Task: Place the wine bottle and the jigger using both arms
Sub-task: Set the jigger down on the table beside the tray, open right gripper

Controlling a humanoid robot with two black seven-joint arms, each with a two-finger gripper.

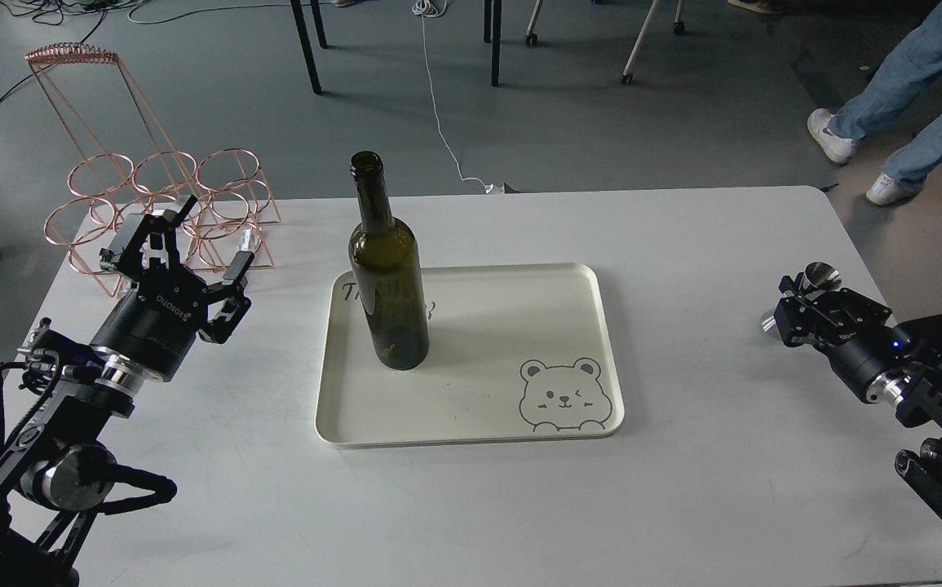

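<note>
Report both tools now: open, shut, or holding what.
Left tool: open, holding nothing, apart from the wine bottle standing on the tray.
Right tool: shut on the jigger, at the table's right side.

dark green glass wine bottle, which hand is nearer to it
Left. The left hand hangs open just off the tray's left side, near the dark green glass wine bottle; the right hand sits far right, around the shiny silver jigger.

Dark olive-green glass wine bottle: glossy, smooth. Cream plastic tray: matt. Copper-coloured wire rack: shiny metal. White table: smooth, matt. Small silver metal jigger in my right gripper: polished. My grippers: matt black.
</note>
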